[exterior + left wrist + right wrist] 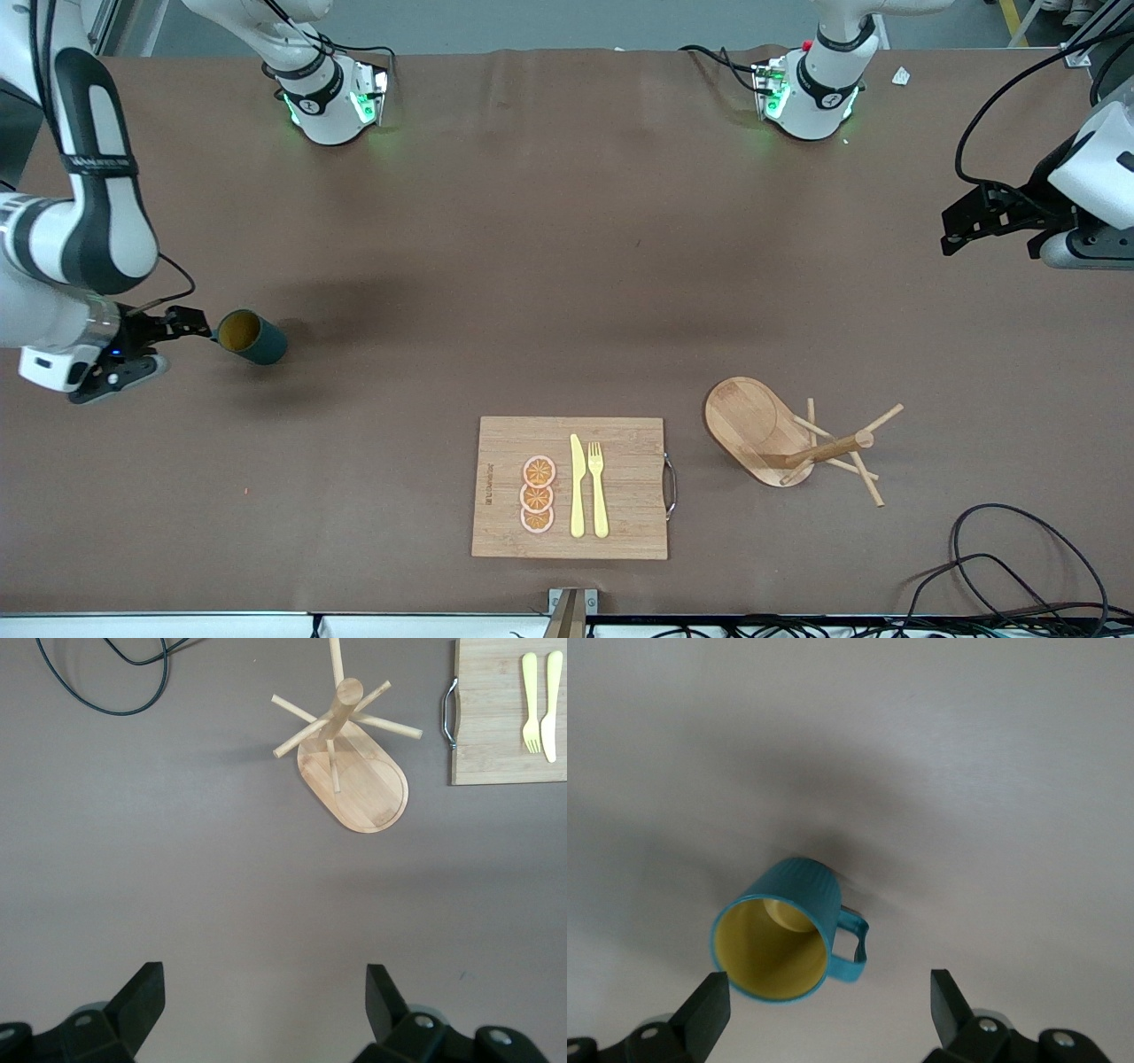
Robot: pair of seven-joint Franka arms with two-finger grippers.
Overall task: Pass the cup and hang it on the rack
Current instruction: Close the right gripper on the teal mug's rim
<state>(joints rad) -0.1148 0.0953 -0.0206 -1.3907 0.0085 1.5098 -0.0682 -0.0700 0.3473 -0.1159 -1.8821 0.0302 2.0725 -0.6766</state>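
Cup [252,338] sitting on the table [549,266] at the right arm's end, mouth up; the right gripper [182,326] hangs just beside it, fingers spread wide, nothing held. Left gripper [961,221] up over its own end, released too. Rack [780,434] standing beside the cutting board [571,487].

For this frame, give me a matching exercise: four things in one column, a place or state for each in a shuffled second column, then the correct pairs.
Things:
1. cup
2. rack
3. yellow fork
4. left gripper

Places or states:
A. lies on the cutting board beside the yellow knife
B. open, up in the air at the left arm's end of the table
C. stands beside the cutting board, toward the left arm's end
D. at the right arm's end, just ahead of the open right gripper

Pairs: 1-D, 2-C, 3-A, 4-B
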